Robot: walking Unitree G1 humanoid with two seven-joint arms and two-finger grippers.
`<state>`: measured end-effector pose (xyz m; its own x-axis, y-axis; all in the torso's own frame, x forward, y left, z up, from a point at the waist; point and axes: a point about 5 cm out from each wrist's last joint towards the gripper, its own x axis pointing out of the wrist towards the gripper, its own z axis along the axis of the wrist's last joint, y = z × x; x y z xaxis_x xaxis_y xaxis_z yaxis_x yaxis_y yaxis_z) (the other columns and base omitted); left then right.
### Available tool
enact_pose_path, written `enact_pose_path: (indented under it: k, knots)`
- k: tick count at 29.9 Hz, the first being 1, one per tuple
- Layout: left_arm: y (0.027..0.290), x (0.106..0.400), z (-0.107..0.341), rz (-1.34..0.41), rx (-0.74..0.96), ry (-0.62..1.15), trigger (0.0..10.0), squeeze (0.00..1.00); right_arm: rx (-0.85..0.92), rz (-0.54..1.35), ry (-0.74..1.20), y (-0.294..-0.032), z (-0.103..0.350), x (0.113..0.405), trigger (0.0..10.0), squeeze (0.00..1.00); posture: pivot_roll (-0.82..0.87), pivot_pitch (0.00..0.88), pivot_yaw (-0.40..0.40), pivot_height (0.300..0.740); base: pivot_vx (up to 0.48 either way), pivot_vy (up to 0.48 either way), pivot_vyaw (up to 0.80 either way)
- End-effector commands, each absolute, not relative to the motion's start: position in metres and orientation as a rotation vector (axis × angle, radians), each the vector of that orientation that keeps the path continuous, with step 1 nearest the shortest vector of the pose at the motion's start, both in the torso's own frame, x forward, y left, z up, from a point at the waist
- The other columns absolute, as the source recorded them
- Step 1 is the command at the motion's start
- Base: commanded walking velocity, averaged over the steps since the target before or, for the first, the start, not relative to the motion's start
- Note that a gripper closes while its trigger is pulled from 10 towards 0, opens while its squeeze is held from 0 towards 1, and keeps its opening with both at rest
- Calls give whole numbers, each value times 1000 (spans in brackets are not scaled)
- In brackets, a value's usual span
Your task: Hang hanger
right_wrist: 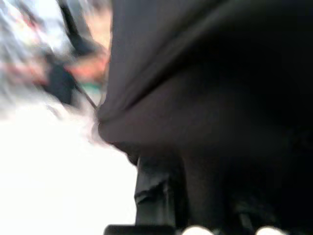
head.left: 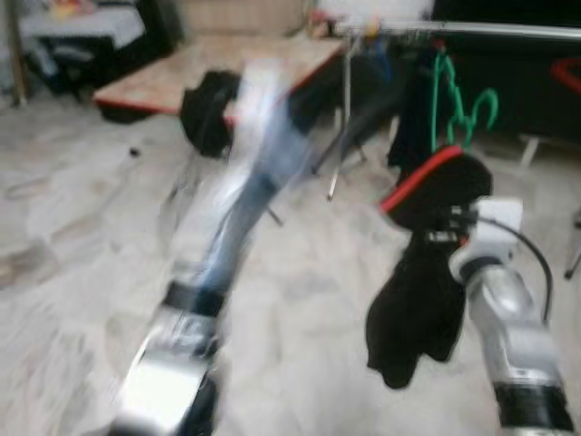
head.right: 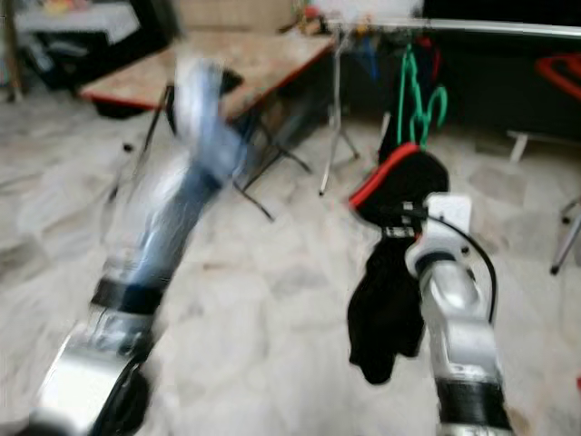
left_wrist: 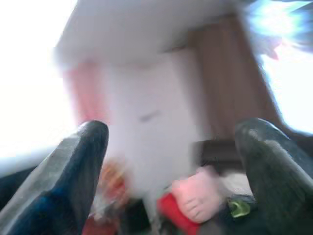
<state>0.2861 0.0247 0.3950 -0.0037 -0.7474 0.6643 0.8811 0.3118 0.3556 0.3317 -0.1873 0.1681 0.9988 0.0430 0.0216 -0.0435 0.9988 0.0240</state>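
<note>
So the right gripper [head.left: 445, 238] has its jaws clenched on the green plastic hanger [head.left: 419, 179] draped with black cloth, silver rail [head.left: 508, 31] up ahead; left gripper [left_wrist: 171, 161] jaws spread, empty.

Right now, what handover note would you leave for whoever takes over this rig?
Right tool: raised, carrying the green hanger with a black garment draped over it; its grip is hidden by the cloth.
Left tool: fingers open, empty, arm lifted and motion-blurred.
Clothes rail: ahead and to the right, with a blue hanger already on it.
Done: hanger picked up.
Left: reach the rail, hook the hanger on, let go.
</note>
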Motion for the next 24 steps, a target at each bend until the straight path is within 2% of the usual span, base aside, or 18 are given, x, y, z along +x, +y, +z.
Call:
enact_pose_path:
  k: [1, 2, 4, 6, 7, 13, 15, 16, 18, 20, 24]
  knots:
    - [28, 324, 320, -1227, -219, -551, 10000, 0, 55, -19, -68, -204, 178, 324, 10000, 0, -247, 0, 271, 740, 0, 0, 0]
    - [22, 323, 304, -1243, -169, -503, 10000, 0, 59, -36, -68, -211, 171, 316, 10000, 0, -178, 0, 281, 740, 0, 0, 0]
    - [20, 320, 300, -1279, -135, -500, 10000, 0, 43, -39, -59, -212, 166, 315, 10000, 0, -183, 0, 288, 740, 0, 0, 0]
    - [17, 316, 284, -1391, -49, -386, 10000, 0, 63, -38, -3, -202, 151, 308, 10000, 0, -246, 0, 324, 740, 0, 0, 0]
    - [17, 316, 284, -1391, -49, -386, 10000, 0, 63, -38, -3, -202, 151, 308, 10000, 0, -246, 0, 324, 740, 0, 0, 0]
    - [31, 324, 257, -1423, 80, -285, 10000, 0, 68, -8, 46, -189, 133, 299, 10000, 0, -216, 0, 325, 740, 0, 0, 0]
    - [36, 332, 261, -1372, 68, -285, 10000, 0, 61, -7, 48, -189, 132, 299, 10000, 0, -204, 0, 326, 740, 0, 0, 0]
    - [43, 345, 263, -1244, 13, -261, 10000, 0, 58, -10, 52, -189, 131, 300, 10000, 0, -205, 0, 317, 740, 0, 0, 0]
    - [51, 352, 261, -1170, -11, -249, 10000, 0, 56, -13, 57, -190, 130, 301, 10000, 0, -195, 0, 303, 740, 0, 0, 0]
    - [64, 359, 252, -1068, 36, -231, 10000, 0, 55, -20, 71, -192, 129, 301, 10000, 0, -183, 0, 289, 740, 0, 0, 0]
    - [97, 366, 232, -835, -16, -186, 10000, 0, 17, 4, 98, -193, 124, 305, 10000, 0, -155, 0, 262, 740, 0, 0, 0]
